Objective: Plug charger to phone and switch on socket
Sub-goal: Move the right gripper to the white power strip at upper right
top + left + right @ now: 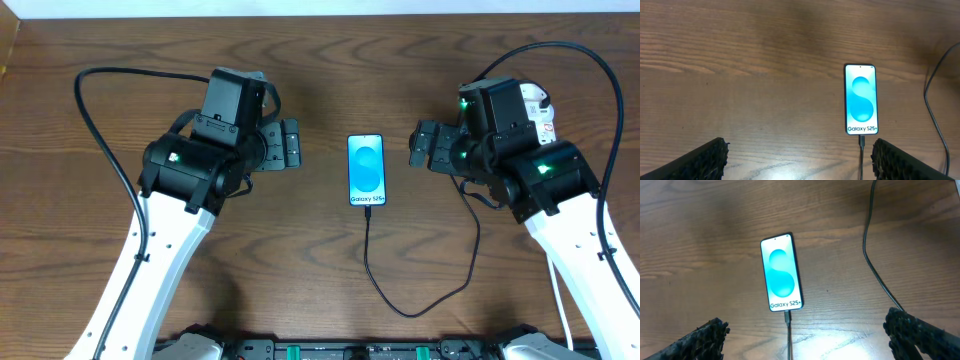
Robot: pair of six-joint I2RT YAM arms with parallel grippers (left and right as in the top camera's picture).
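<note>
Black charger [366,240] sits in phone [366,168] (socket [540,108] comes next, we judge), so left fingers [705,160], right fingers [920,332] gape empty.

A dark brown wood-grain counter [320,60] fills all three views, its grain running side to side; a pale strip [300,5] shows beyond its far edge in the overhead view; soft light leaves a dull sheen on the wood.
</note>
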